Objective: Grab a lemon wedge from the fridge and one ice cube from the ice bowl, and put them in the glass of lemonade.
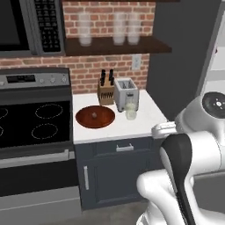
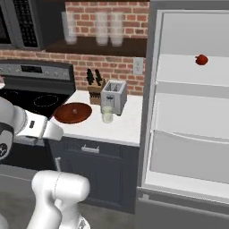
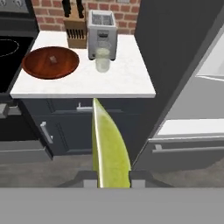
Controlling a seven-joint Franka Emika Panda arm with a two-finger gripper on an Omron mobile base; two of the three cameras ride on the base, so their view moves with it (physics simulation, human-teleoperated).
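Observation:
In the hand view my gripper (image 3: 111,177) is shut on the lemon wedge (image 3: 109,148), a yellow-green curved slice standing up between the finger tips. It hangs in front of the counter, well short of it. The glass of lemonade (image 3: 102,59) (image 1: 131,112) (image 2: 107,115) stands on the white counter right in front of the toaster. To its left lies the reddish-brown ice bowl (image 3: 50,62) (image 1: 95,117) (image 2: 73,112) with one pale ice cube (image 3: 53,59) (image 1: 93,115) in its middle. The fridge (image 2: 188,112) stands open on the right, its white shelves showing.
A toaster (image 3: 102,33) and a knife block (image 3: 75,30) stand at the back of the counter (image 3: 127,78). A black stove (image 1: 35,123) adjoins it on the left. A small red fruit (image 2: 201,59) sits on an upper fridge shelf. Frosted glasses (image 1: 119,28) stand on the wall shelf.

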